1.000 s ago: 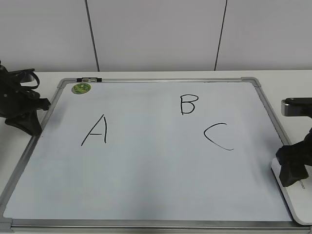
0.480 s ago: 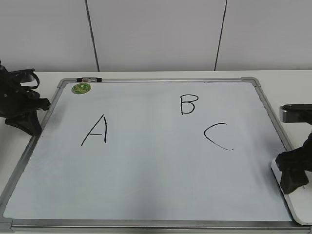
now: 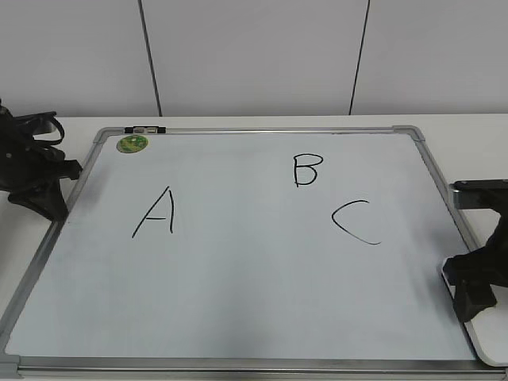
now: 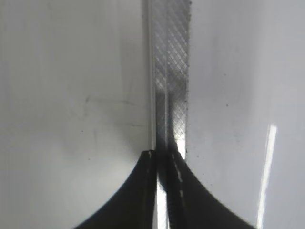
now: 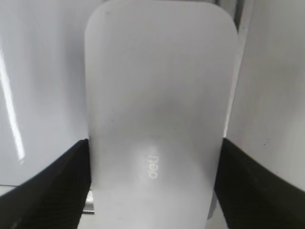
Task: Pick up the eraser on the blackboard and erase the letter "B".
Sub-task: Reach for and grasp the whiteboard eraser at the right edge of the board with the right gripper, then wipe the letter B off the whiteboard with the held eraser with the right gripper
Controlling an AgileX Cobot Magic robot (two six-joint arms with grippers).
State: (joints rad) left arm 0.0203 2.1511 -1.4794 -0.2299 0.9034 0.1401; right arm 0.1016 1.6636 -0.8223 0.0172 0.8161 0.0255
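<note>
The white eraser point(image 3: 490, 337) lies at the right edge of the blackboard point(image 3: 238, 270), near its front right corner. In the right wrist view the eraser point(image 5: 159, 86) fills the middle, with small grey lettering on top. My right gripper point(image 3: 475, 298) is low over it and open, with one dark finger at each long side of the eraser point(image 5: 155, 157). The letter "B" point(image 3: 307, 170) is in black on the far middle of the board. My left gripper point(image 3: 55, 208) is shut and empty over the board's left frame point(image 4: 171, 71).
A black "A" point(image 3: 155, 213) is on the left of the board and a black "C" point(image 3: 357, 221) is right of the middle, below the "B". A round green sticker point(image 3: 132, 144) sits at the far left corner. White table surrounds the board.
My right gripper has come down and a little toward the front over the eraser. The left arm has not moved.
</note>
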